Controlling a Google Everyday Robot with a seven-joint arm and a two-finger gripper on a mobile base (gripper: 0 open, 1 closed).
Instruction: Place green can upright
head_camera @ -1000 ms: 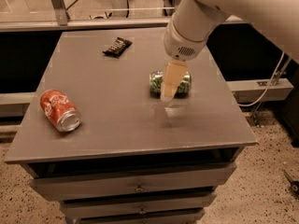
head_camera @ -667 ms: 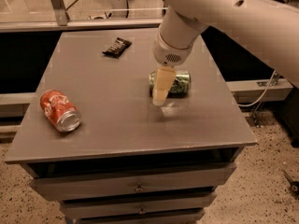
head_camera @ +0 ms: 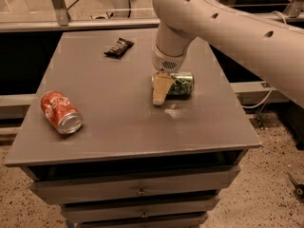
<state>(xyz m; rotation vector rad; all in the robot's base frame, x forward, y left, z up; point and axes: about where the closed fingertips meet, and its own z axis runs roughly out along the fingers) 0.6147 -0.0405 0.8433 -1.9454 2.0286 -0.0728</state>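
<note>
The green can (head_camera: 181, 84) lies on its side on the grey table (head_camera: 118, 127), right of the middle, its long axis running left to right. My gripper (head_camera: 159, 98) hangs from the big pale arm (head_camera: 223, 18) and points down at the can's left end, covering that end. It is low, near the table top. I cannot see whether it touches the can.
A red cola can (head_camera: 61, 112) lies on its side near the table's left front. A dark snack wrapper (head_camera: 118, 47) lies at the back. The table's right edge is to the right of the green can. Drawers sit below the table top.
My arm and gripper have moved left, from over the can's middle to its left end. The green can lies where it was.
</note>
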